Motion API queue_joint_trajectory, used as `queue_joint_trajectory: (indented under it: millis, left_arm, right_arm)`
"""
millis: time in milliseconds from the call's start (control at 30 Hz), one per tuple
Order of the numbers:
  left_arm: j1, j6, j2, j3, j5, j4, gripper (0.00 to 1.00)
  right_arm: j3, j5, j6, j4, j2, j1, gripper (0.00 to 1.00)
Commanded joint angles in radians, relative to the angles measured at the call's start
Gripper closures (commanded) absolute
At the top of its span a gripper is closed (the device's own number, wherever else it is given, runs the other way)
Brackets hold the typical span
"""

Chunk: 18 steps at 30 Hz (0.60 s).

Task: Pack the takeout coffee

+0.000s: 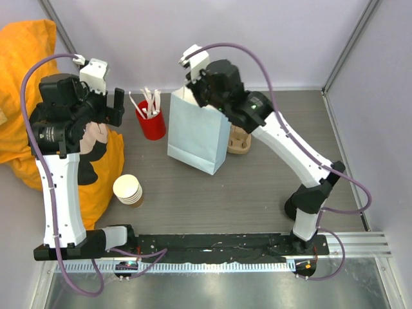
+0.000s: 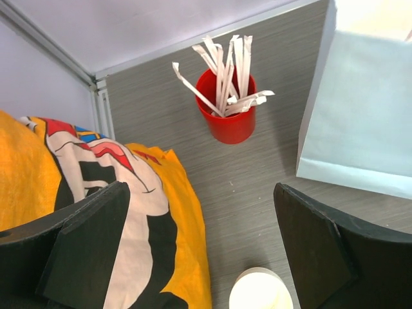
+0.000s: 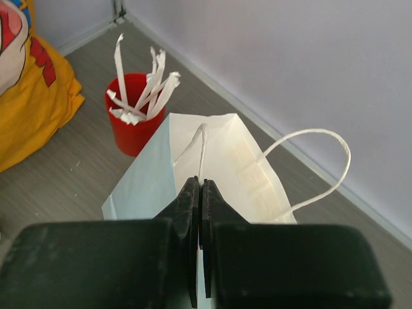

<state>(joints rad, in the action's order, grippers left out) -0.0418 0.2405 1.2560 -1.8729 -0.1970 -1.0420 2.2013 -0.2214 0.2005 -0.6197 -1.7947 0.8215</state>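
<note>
The pale blue paper bag point(image 1: 196, 135) stands upright mid-table, mouth open, and also shows in the left wrist view point(image 2: 367, 116). My right gripper point(image 1: 206, 102) is above it, shut on the bag's near top edge where a white handle is attached point(image 3: 200, 183). The other handle point(image 3: 322, 167) loops free. My left gripper point(image 1: 109, 106) is open and empty, held high over the table's left side point(image 2: 201, 190). No cup with a black lid shows. A tan-brown thing point(image 1: 239, 140) peeks from behind the bag's right side, mostly hidden.
A red cup point(image 1: 151, 122) of white paper-wrapped sticks stands left of the bag point(image 2: 230, 109) point(image 3: 132, 119). A stack of lidless cream-rimmed cups point(image 1: 127, 190) point(image 2: 261, 293) sits near the left arm. An orange printed cloth point(image 1: 26, 64) point(image 2: 174, 212) covers the left edge.
</note>
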Motion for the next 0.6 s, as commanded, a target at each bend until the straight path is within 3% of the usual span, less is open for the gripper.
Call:
queue_joint_trajectory:
  millis: [0, 133, 233, 267, 367, 467, 567]
  left_arm:
    - [-0.006, 0.032, -0.038, 0.009, 0.051, 0.014, 0.00]
    - [-0.006, 0.042, -0.043, 0.018, 0.064, 0.007, 0.00]
    - [-0.007, 0.040, -0.043, 0.023, 0.057, 0.002, 0.00]
    - [-0.006, 0.042, -0.043, 0.024, 0.050, 0.000, 0.00]
    - [-0.006, 0.037, -0.043, 0.032, 0.019, -0.004, 0.00]
    - [-0.007, 0.034, -0.040, 0.052, -0.010, -0.004, 0.00]
    - [-0.006, 0.026, -0.041, 0.092, -0.051, 0.005, 0.00]
  right_arm:
    - [-0.014, -0.084, -0.009, 0.054, -0.023, 0.053, 0.99]
    - [-0.078, -0.053, -0.030, 0.023, -0.009, 0.093, 0.99]
    - [-0.118, 0.005, -0.033, -0.015, 0.012, 0.129, 0.78]
    - [-0.120, 0.016, -0.029, -0.023, 0.017, 0.137, 0.62]
    - [-0.086, 0.057, -0.033, -0.052, 0.027, 0.143, 0.41]
    - [0.009, 0.103, -0.026, -0.090, 0.028, 0.143, 0.30]
    - [0.119, 0.190, -0.032, -0.132, 0.024, 0.140, 0.26]
